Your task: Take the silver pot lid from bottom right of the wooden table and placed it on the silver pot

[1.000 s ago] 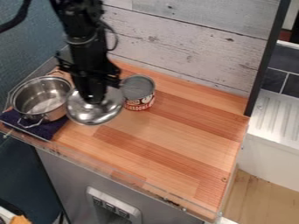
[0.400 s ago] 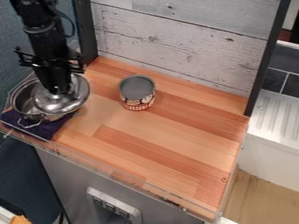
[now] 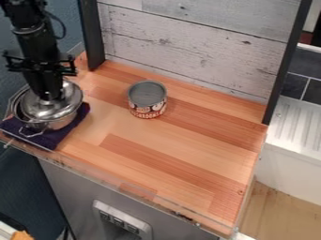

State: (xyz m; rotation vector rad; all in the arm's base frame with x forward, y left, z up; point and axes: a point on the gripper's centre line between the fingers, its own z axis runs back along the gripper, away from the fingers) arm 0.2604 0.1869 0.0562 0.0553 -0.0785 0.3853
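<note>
The black gripper [image 3: 49, 97] hangs over the silver pot at the left end of the wooden table [image 3: 163, 154], shut on the knob of the silver lid. That round, shiny lid [image 3: 61, 108] is over the pot's opening and covers most of it, slightly toward the right. Whether lid and rim touch, I cannot tell. Below it show the side and front handle of the silver pot [image 3: 59, 123], which rests on a dark purple cloth.
An open-topped can [image 3: 148, 99] with a red and white label stands right of the pot. The dark cloth [image 3: 47, 138] lies under the pot. A whitewashed plank wall [image 3: 201, 47] and black posts border the back.
The gripper has carried the lid leftward, from between pot and can to over the pot. Pot and can have stayed where they were.
</note>
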